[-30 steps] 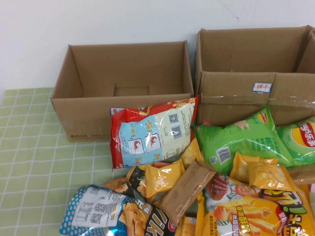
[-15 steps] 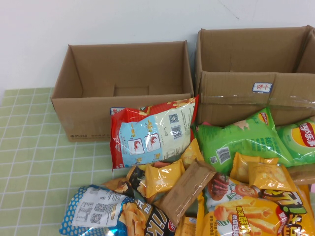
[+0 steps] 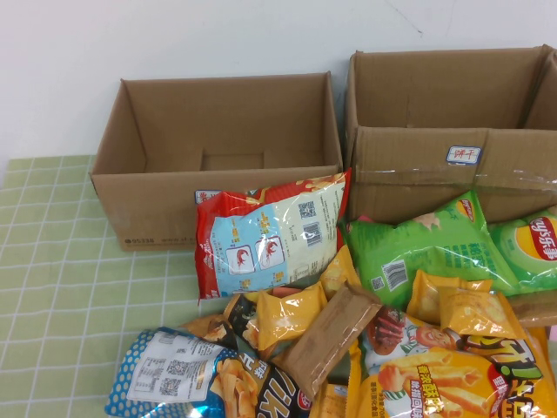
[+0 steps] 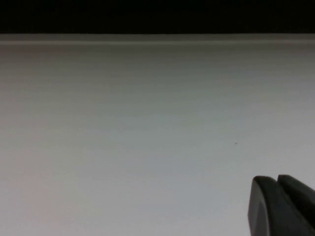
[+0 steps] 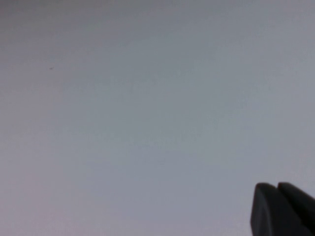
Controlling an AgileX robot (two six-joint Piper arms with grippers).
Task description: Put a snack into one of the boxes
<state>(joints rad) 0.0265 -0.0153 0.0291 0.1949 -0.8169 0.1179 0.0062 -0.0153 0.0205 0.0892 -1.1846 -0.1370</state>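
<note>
Both grippers absent from the high view, each wrist view showing blank surface: left gripper (image 4: pixel 281 206) fingers pressed closed, right gripper (image 5: pixel 281 210) likewise. Well apart from either set of fingers, blue snack bag (image 3: pixel 204 379) almost uncovered at the pile's left edge; risk of slick foil slipping or dragging neighbours before reaching smaller box (image 3: pixel 218 161).

The smaller box (image 3: pixel 218 157) stands open-topped, its inside bare, so entry from above is unblocked. Its front wall is partly covered by the red bag (image 3: pixel 268 233) leaning on it at the box's 5 o'clock. The larger box (image 3: pixel 452 131) sits just beside it at 3 o'clock, nearly touching.

The blue foil bag (image 3: pixel 187 374) lies at 6 o'clock of the smaller box, pressed at its 3 o'clock side by yellow packets (image 3: pixel 287 318) and a brown packet (image 3: pixel 329 335). Its 9 and 12 o'clock sides face bare green checked tablecloth (image 3: pixel 61 287).

The left gripper (image 4: pixel 281 206) and right gripper (image 5: pixel 283 209) each face a blank pale surface, outside the high view.
</note>
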